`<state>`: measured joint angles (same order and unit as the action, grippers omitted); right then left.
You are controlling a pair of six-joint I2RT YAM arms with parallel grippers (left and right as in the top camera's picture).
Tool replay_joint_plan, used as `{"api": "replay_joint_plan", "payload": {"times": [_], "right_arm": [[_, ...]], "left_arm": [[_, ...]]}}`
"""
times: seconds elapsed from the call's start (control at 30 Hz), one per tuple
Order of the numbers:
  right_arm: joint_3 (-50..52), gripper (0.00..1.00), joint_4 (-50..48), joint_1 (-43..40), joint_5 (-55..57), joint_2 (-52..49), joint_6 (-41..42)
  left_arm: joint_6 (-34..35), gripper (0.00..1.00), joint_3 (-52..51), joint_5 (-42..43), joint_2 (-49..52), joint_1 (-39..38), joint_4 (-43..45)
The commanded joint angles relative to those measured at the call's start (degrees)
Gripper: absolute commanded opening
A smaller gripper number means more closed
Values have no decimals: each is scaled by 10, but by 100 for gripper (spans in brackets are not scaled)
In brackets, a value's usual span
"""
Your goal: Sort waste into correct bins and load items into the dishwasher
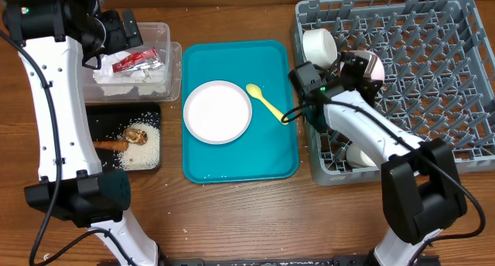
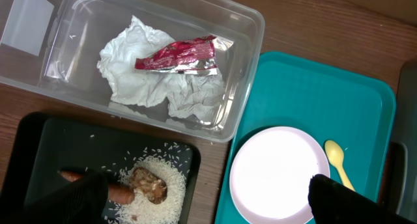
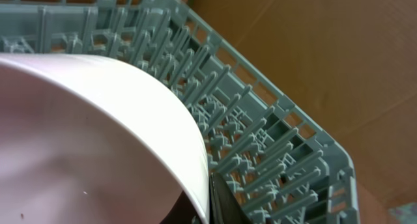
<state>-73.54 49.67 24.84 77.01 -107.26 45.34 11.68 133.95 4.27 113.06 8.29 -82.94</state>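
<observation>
My left gripper [image 1: 128, 28] hangs open and empty above the clear tub [image 1: 158, 26], which holds the crumpled napkin [image 2: 137, 77] and red wrapper [image 2: 179, 55]. The black tray [image 2: 45, 139] below it carries rice [image 2: 171, 188], a carrot [image 2: 122, 193] and brown scraps [image 2: 148, 183]. A white plate [image 1: 217, 111] and yellow spoon [image 1: 267, 102] lie on the teal tray [image 1: 232, 169]. My right gripper [image 1: 362, 71] is shut on the rim of a white bowl [image 3: 91, 139] over the grey rack [image 1: 433, 80]. A white cup [image 1: 319, 43] sits in the rack's far-left corner.
Another white dish [image 1: 358, 156] shows in the rack's lower-left cell, half hidden under the right arm. Upright pegs [image 3: 260, 139] crowd close beside the held bowl. Bare wooden table runs along the front edge below the trays.
</observation>
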Motion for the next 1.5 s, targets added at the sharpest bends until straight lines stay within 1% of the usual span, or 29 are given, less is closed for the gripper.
{"api": "replay_joint_plan", "payload": {"times": [0.0, 0.17, 0.4, 0.47, 0.5, 0.53, 0.6, 0.63, 0.7, 0.73, 0.87, 0.93, 1.0, 1.03, 1.1, 1.17, 1.2, 1.27, 1.33, 1.37, 1.43, 1.47], "right_arm": [[19, 4, -19, 3, 19, 7, 11], [19, 4, -25, 15, -49, 7, 9], [19, 4, -20, 58, -107, 7, -4], [19, 6, -20, 70, -119, 7, -4], [19, 10, -20, 76, -123, 7, -4], [19, 17, -17, 84, -127, 7, -4], [18, 41, -10, 94, -127, 7, -4], [17, 57, -5, 99, -127, 8, -4], [10, 69, 11, 112, -133, 11, -4], [3, 73, 20, 118, -139, 13, -4], [-60, 75, 85, 136, -195, 27, -4], [-111, 75, 126, 137, -251, 34, -22], [-174, 77, 159, 137, -342, 39, -62], [-223, 77, 171, 137, -437, 40, -90], [-252, 72, 144, 136, -568, 40, -127], [-247, 69, 100, 136, -668, 36, -134], [-242, 69, 88, 136, -695, 30, -133], [-230, 69, 80, 136, -723, 1, -86], [-224, 69, 80, 136, -747, -29, -60], [-223, 66, 80, 137, -758, -47, -51], [-223, 54, 78, 137, -759, -82, -16], [-223, 49, 72, 137, -759, -98, -7]], "left_arm": [[1, 100, -1, -2, 1, 3, 1], [1, 100, -1, -2, 1, 3, 0], [1, 100, -1, -2, 1, 3, 0], [1, 100, -1, -2, 1, 3, 0], [1, 100, -1, -2, 1, 3, 0], [1, 100, -1, -2, 1, 3, 0], [1, 100, -1, -2, 1, 3, 0], [1, 100, -1, -2, 1, 3, 0], [1, 100, -1, -2, 1, 3, 0], [1, 100, -1, -2, 1, 3, 0], [1, 100, -1, -2, 1, 3, 0], [1, 100, -1, -2, 1, 3, 0], [1, 100, -1, -2, 1, 3, 0], [1, 100, -1, -2, 1, 3, 0], [1, 100, -1, -2, 1, 3, 1], [1, 100, -1, -2, 1, 3, 0], [1, 100, -1, -2, 1, 3, 0], [1, 100, -1, -2, 1, 3, 0], [1, 100, -1, -2, 1, 3, 1], [1, 100, -1, -2, 1, 3, 0], [1, 100, -1, -2, 1, 3, 0], [1, 100, -1, -2, 1, 3, 0]]}}
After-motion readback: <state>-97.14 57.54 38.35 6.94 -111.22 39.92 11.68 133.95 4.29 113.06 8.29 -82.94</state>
